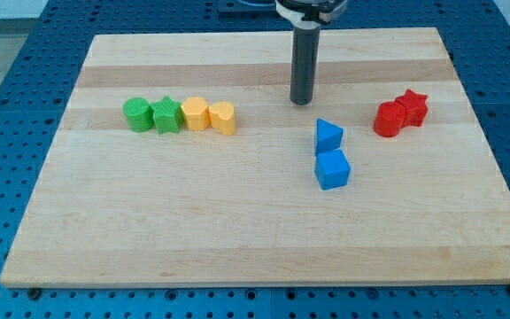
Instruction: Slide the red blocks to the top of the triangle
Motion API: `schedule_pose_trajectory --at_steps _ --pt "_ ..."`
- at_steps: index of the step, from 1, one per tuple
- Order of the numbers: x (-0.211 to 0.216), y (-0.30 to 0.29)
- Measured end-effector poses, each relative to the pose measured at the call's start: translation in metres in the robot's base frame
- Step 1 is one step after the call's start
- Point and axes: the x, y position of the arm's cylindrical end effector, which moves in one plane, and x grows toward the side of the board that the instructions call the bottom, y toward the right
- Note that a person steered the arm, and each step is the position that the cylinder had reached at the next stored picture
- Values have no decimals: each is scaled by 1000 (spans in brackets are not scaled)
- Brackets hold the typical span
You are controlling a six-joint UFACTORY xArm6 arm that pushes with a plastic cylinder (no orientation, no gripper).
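While my tip (pixel 301 100) hovers, red blocks (pixel 400 113) lie well right, blue triangle (pixel 328 136) below.

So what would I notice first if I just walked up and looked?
Probably my tip, the end of the dark rod coming down at the view's top middle, just above the blue triangle and blue cube. Then the two red blocks touching on the right, and the row of green and yellow blocks on the left.
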Motion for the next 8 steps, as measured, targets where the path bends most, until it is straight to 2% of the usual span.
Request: schedule_pose_trajectory --at_steps 1,2,3,4,5,6,7,8 --pt "-28 47" --pt "-15 126" --pt "28 192" --pt "100 205" --pt "117 205" --pt "115 197" --pt "75 184" --pt "67 183"
